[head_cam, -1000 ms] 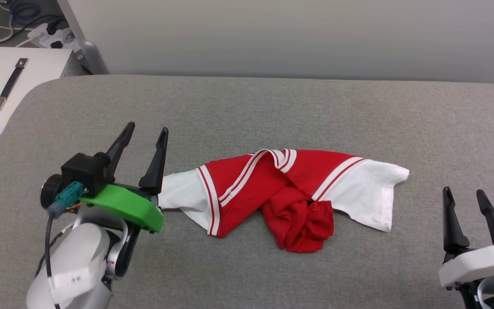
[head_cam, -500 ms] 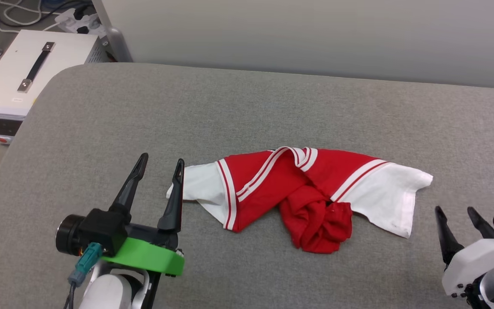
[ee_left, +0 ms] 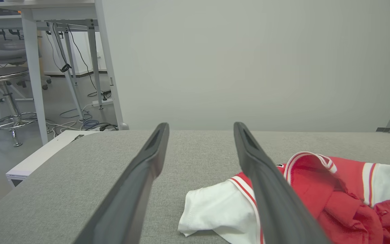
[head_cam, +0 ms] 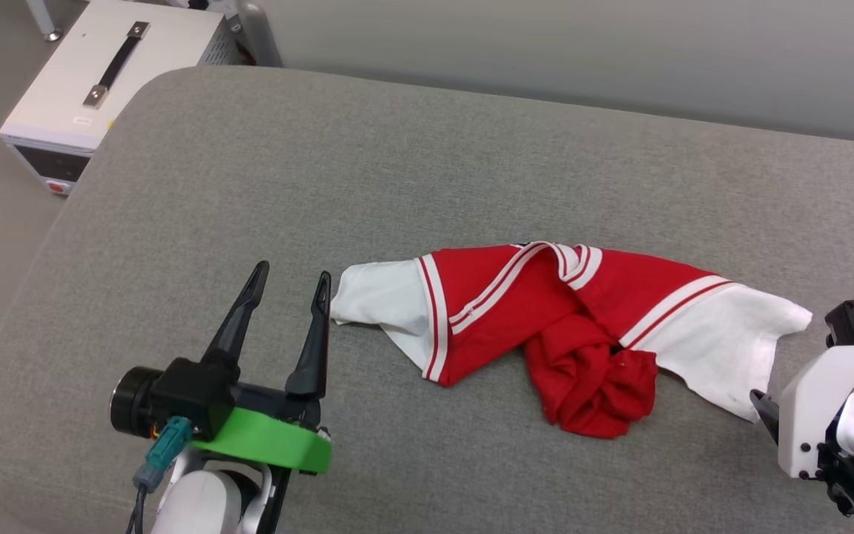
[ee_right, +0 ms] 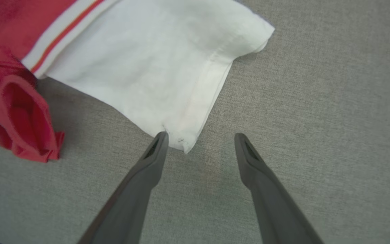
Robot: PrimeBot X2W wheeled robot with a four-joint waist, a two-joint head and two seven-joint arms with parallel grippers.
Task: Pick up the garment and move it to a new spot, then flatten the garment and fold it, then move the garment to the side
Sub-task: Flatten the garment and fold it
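Observation:
The garment [head_cam: 545, 319] lies crumpled on the grey padded surface [head_cam: 397, 163]: a red body bunched in the middle, with a white sleeve at each end and red-white striped trim. Its print is hidden. My left gripper [head_cam: 292, 273] stands open just left of the left white sleeve [ee_left: 215, 210], with nothing between its fingers. My right gripper [ee_right: 200, 135] is open and tilted down over the surface. Its left fingertip sits at the near corner of the right white sleeve [ee_right: 154, 67]. In the head view the right arm's white wrist [head_cam: 816, 415] is at the lower right.
A white box with a black handle [head_cam: 112, 70] stands on the floor beyond the surface's far left corner. A pale wall runs behind the surface. A stool [ee_left: 8, 101], table legs and cables stand to the left in the left wrist view.
The head camera has shifted, so the whole picture has slid. The right gripper has tipped downward and come in to the right sleeve's corner. The garment lies as before.

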